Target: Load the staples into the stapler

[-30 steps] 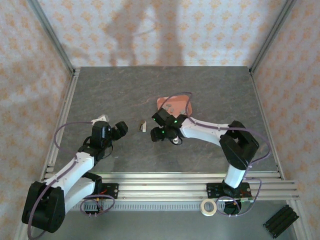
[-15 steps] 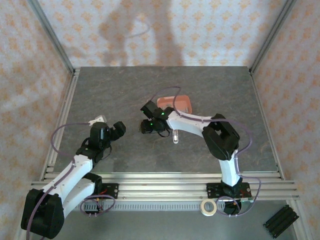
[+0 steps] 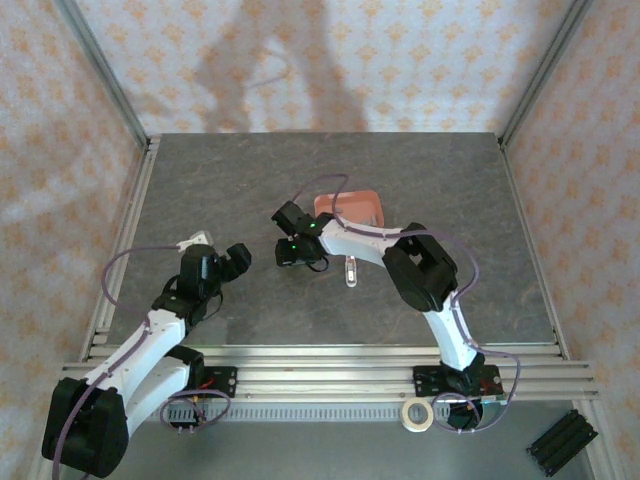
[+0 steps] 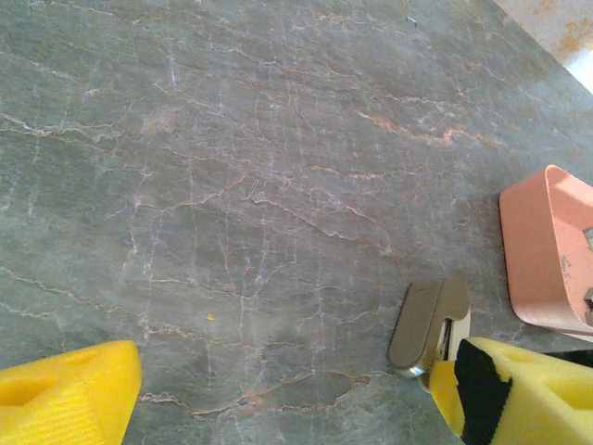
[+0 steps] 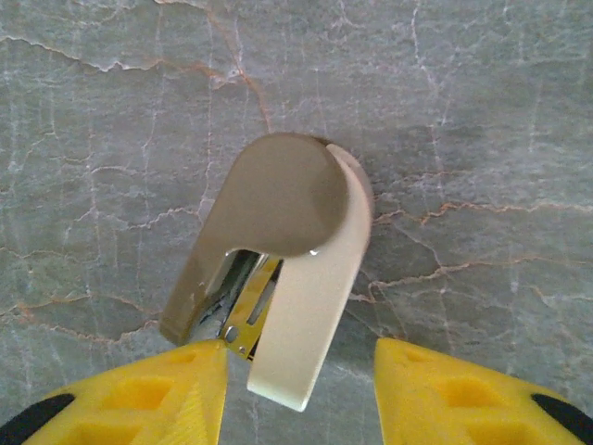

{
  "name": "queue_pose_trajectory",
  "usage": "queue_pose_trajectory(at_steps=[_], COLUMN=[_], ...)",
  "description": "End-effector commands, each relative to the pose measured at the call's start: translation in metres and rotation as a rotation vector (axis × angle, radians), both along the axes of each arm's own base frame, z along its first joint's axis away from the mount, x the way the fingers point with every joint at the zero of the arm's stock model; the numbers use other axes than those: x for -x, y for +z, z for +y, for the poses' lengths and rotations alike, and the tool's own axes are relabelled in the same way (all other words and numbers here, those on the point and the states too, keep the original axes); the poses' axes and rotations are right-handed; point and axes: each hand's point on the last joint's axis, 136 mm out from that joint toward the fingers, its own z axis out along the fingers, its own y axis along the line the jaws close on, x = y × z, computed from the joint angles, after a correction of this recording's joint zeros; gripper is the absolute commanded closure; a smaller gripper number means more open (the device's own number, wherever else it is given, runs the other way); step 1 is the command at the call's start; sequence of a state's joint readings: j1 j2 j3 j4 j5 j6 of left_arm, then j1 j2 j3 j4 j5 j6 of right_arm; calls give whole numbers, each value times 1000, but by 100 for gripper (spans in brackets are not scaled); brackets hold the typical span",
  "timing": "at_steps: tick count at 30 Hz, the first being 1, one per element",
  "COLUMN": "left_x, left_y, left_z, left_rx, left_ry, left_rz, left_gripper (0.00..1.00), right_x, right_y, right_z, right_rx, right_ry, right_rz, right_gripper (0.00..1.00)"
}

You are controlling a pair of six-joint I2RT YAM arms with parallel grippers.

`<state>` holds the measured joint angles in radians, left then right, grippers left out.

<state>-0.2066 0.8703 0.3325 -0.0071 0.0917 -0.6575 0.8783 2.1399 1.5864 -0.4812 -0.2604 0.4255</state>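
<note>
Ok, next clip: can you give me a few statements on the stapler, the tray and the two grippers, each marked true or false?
1. The stapler lies on the table, one end between the fingers of the right gripper. True.
2. The stapler sits inside the pink tray. False: it lies on the bare table beside the tray.
3. The left gripper holds the stapler. False: it is open and holds nothing.
4. Silvery metal shows on the stapler. True.
5. The tray is nearer the arm bases than both grippers. False: it lies farther back than both.
</note>
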Motion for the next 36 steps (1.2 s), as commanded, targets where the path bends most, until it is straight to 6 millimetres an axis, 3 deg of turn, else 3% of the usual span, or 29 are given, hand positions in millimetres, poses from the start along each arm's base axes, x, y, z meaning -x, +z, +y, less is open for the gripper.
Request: queue_pose_trajectory(at_steps=[1,13,18,27,36], left_x=[2,0,0,-1,-3], left_y=[-4,-4,-3,-2,-2], left_z=[9,8,7,4,1], left_rx=[-31,-36,-35,-25,-13], left_ry=[30,22,16,6,-4], left_rz=[15,24,24,20,17], left_gripper=[11,11,11,12,12], right_x=[-2,-9,-11,-8,14], right_y=[-7,-16,-9,20,39], right_z=[-2,-8,-11,-22,-33], right_rx=[42,74,62,24,-58], right_ry=[-6,-29,-32,-37,-8], right_rz=[1,-8,-25,-84,-88], right_gripper=[58,81,83,86,87])
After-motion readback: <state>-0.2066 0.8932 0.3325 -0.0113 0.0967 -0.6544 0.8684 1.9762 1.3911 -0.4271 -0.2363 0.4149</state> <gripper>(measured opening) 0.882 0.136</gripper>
